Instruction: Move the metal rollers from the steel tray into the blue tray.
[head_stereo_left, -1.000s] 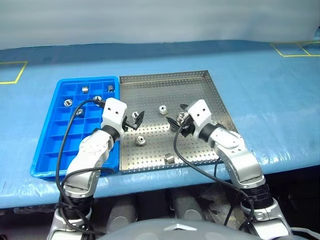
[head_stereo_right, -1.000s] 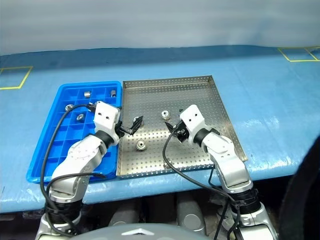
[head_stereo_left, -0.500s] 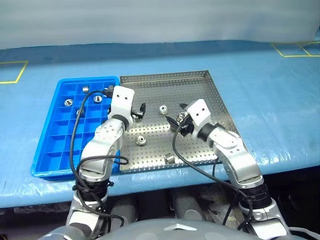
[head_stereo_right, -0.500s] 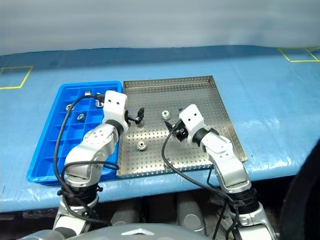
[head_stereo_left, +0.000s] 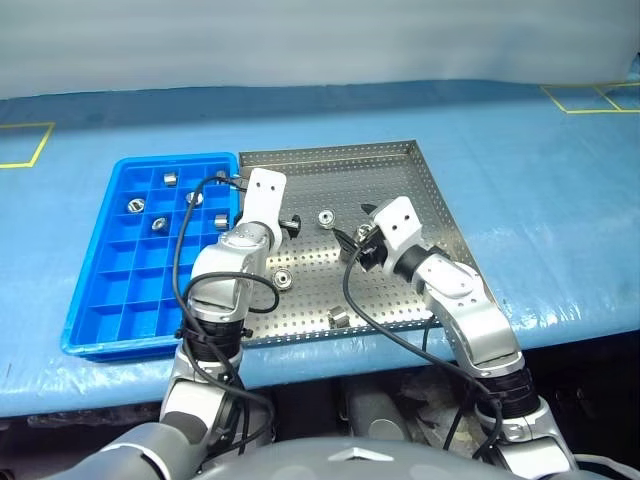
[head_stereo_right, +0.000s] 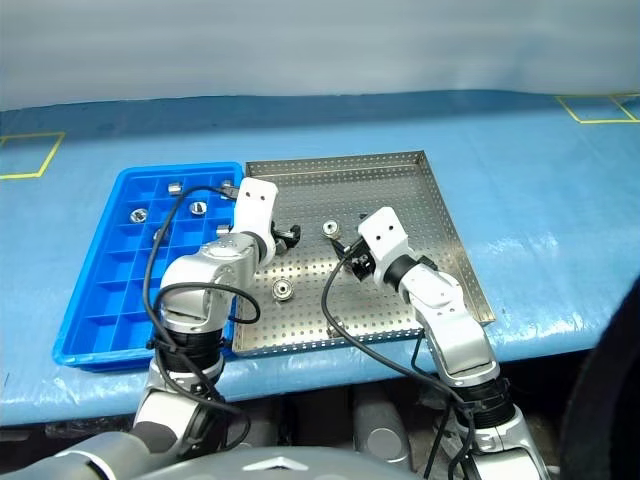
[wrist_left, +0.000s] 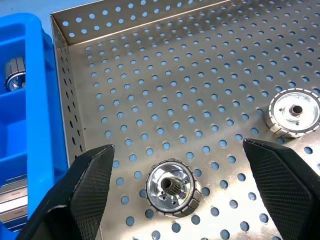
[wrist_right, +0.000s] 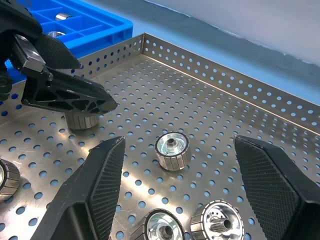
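A: Arms first, operator. Your left gripper (wrist_left: 175, 185) tips forward and down over the left part of the steel tray (head_stereo_left: 400, 170), its fingers (wrist_left: 87, 187) spread wide with nothing between them. One roller (wrist_left: 173, 188) stands on the floor between those fingers, untouched.

B: And your right gripper (wrist_right: 185, 190)?

A: It sits nearly level, aimed across the tray toward the left. Its black cross-hatched fingers (wrist_right: 97, 185) stand apart, holding nothing.

B: What are you looking at, left to right?

A: The blue tray (head_stereo_left: 95, 300) is glossy plastic, a grid of square cells, and several cells in its far rows hold rollers (head_stereo_left: 134, 205). Touching its right edge is the steel tray, shiny sheet metal with a perforated floor and a low raised rim.

B: The rollers still there?

A: Short, bright, ribbed cylinders with a central hole. One (wrist_right: 172, 150) stands ahead of your right gripper, two (wrist_right: 216, 226) lie close beneath it, another (head_stereo_left: 338, 317) sits by the near rim.
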